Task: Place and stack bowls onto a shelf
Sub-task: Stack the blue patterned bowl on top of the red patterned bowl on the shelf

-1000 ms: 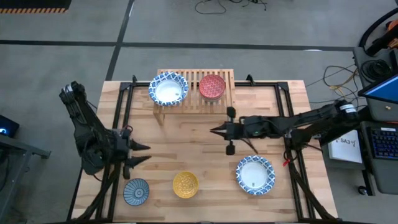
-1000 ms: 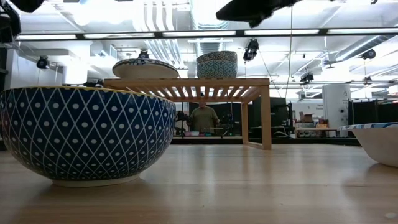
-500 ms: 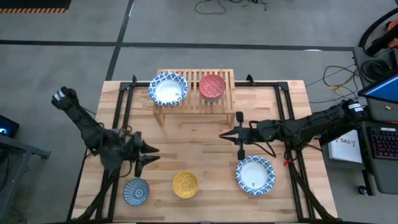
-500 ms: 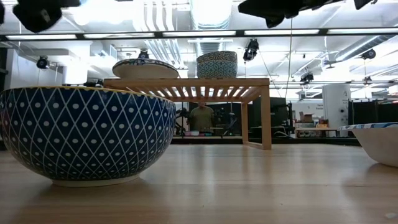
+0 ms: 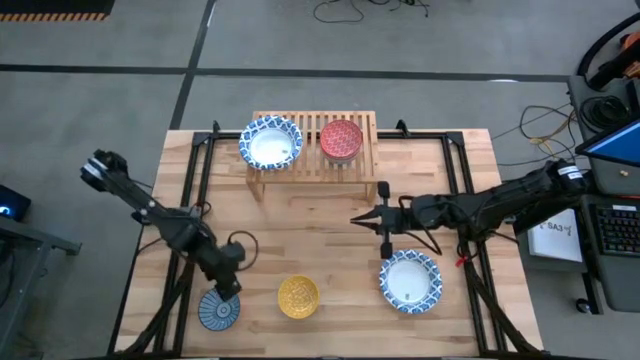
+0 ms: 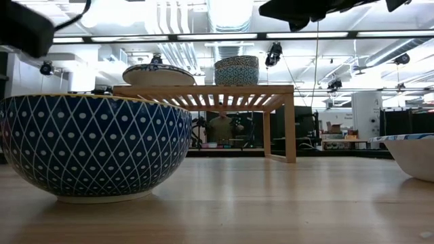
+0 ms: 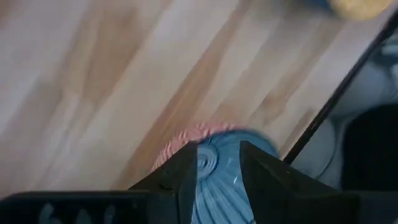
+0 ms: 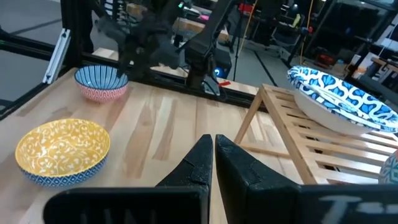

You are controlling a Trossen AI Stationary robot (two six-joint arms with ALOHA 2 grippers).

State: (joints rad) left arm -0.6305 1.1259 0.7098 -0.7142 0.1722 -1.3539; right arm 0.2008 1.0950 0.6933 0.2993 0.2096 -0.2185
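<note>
While two bowls sit on shelf (image 5: 312, 160), three remain; left claw (image 5: 230, 283) apart over grey-blue bowl (image 5: 219, 308), right claw (image 5: 360, 217) together.

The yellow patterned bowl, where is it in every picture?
High view: yellow patterned bowl near the table's front edge, middle.
Low view: cannot tell.
Left wrist view: only a yellow sliver at a corner.
Right wrist view: nearest bowl.
Shared landmark: the grey-blue bowl beside it.
</note>
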